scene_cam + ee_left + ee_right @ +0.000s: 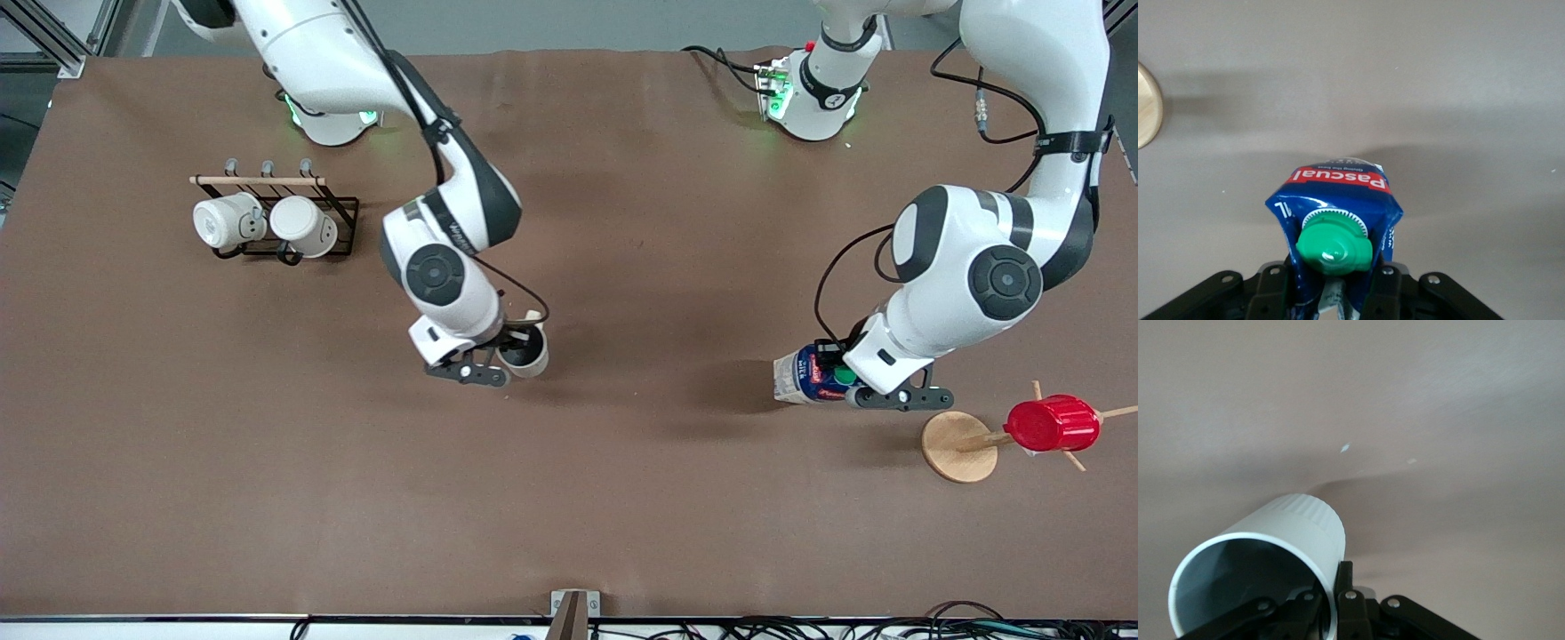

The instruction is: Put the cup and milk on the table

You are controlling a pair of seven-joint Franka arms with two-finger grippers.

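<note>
Bare table (622,498) lies open between the mug rack (271,222) and the wooden stand (960,444) bearing a red cup (1053,424).

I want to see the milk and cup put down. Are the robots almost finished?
Not finished, it seems. The right tool grips the cup by its rim, above the middle of the table. The left tool pinches the milk by its top, tilted, near the wooden disc. Shadows under both suggest neither stands on the table yet. Left: set both down and let go.

Grey floor (551,22), metal framing (53,36), tangled cables (889,629).
</note>
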